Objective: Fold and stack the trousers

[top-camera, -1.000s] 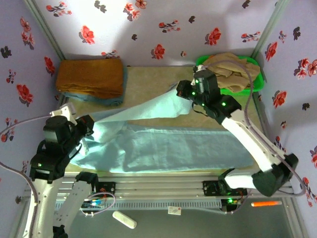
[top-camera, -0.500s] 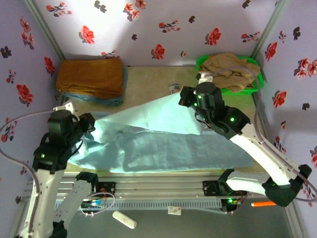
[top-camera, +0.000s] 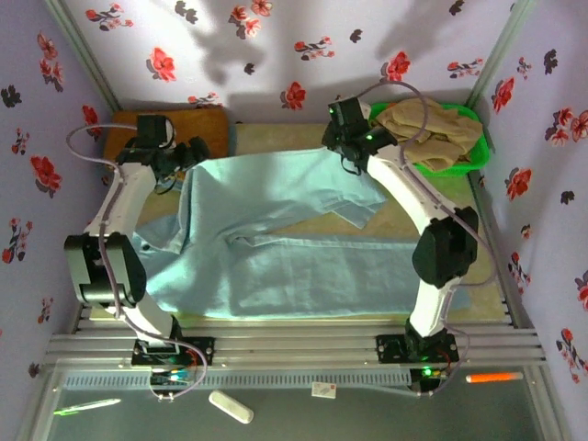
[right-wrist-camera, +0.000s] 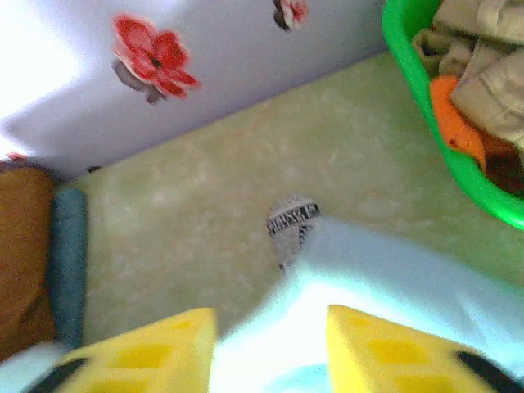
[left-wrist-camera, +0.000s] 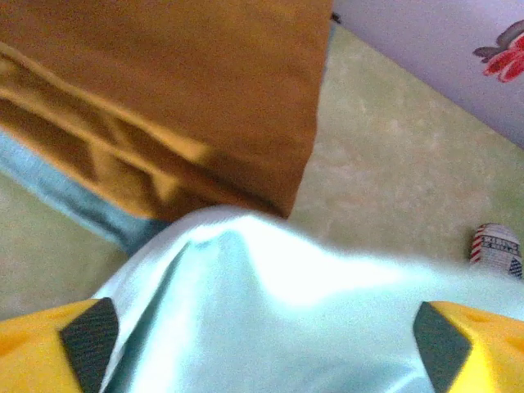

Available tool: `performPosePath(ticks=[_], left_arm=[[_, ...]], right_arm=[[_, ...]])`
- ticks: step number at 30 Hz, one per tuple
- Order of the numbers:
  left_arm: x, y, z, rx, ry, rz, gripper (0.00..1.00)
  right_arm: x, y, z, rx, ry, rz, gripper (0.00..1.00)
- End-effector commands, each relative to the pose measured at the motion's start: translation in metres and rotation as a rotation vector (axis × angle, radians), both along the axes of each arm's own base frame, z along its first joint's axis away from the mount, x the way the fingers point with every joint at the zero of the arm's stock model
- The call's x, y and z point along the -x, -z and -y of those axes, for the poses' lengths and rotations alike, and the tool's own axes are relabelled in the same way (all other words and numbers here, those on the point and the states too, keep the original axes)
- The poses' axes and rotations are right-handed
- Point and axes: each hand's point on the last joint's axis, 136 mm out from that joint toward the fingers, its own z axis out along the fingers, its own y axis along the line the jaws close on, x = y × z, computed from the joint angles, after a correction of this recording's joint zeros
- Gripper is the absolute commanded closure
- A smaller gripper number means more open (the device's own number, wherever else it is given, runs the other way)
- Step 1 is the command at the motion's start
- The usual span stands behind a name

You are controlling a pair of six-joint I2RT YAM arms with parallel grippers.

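The left claw [left-wrist-camera: 262,332] stands wide open. Its yellow fingers are cut off at the two lower corners of the left wrist view, and the trousers [left-wrist-camera: 286,286] bulge up between them in a washed-out glare. I cannot tell whether the cloth touches either pad.

The right claw [right-wrist-camera: 266,327] is partly open, with pale fabric lying in the gap. The frame's lower edge cuts off its fingers, so any contact is hidden.

In the top view the left claw [top-camera: 188,152] sits at upper left and the right claw [top-camera: 335,138] at upper centre, both at the far edge of the trousers [top-camera: 303,266]. These lie spread over the table [top-camera: 276,138], partly doubled back. Their near left edge passes under the left arm.

Behind the left claw the mustard cloth [left-wrist-camera: 164,82] is blurred, with a teal layer [left-wrist-camera: 49,184] beneath it. A small printed tag [right-wrist-camera: 291,221] at the trouser edge is unreadable. At upper right a green basket [right-wrist-camera: 409,106] is partly hidden, and its beige garment [top-camera: 432,129] is partly covered by cable.
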Motion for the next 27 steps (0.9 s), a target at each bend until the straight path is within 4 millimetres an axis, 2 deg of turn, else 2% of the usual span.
performPosePath(ticks=[1, 4, 6, 10, 14, 16, 18, 23, 26, 27], left_arm=[[0.050, -0.045, -0.010, 0.019, -0.085, 0.090, 0.00], [0.116, -0.018, -0.035, 0.006, -0.245, 0.074, 0.00], [0.146, 0.003, -0.043, -0.008, -0.281, 0.054, 0.00], [0.178, 0.047, -0.038, -0.002, -0.267, -0.041, 0.12], [0.190, 0.078, -0.031, -0.014, -0.233, -0.112, 0.25], [0.193, 0.090, -0.035, -0.036, -0.249, -0.142, 0.34], [0.194, 0.100, -0.043, -0.066, -0.287, -0.164, 0.37], [0.184, 0.118, -0.051, -0.100, -0.325, -0.157, 0.41], [0.174, 0.122, -0.053, -0.115, -0.326, -0.141, 0.54], [0.171, 0.121, -0.052, -0.117, -0.320, -0.136, 0.62]], right_arm=[[0.020, -0.013, -0.001, -0.023, -0.037, -0.006, 0.51], [0.043, -0.010, 0.003, -0.082, -0.056, 0.036, 0.47], [0.060, -0.006, 0.005, -0.123, -0.074, 0.043, 0.46], [0.095, 0.004, 0.003, -0.200, -0.120, 0.047, 0.45], [0.118, 0.017, 0.008, -0.232, -0.136, 0.033, 0.43], [0.127, 0.023, 0.013, -0.241, -0.132, 0.021, 0.43], [0.134, 0.028, 0.014, -0.257, -0.138, 0.012, 0.43], [0.148, 0.041, 0.028, -0.234, -0.121, -0.010, 0.42], [0.154, 0.040, 0.038, -0.225, -0.110, -0.005, 0.42], [0.157, 0.038, 0.041, -0.220, -0.107, 0.000, 0.42]])
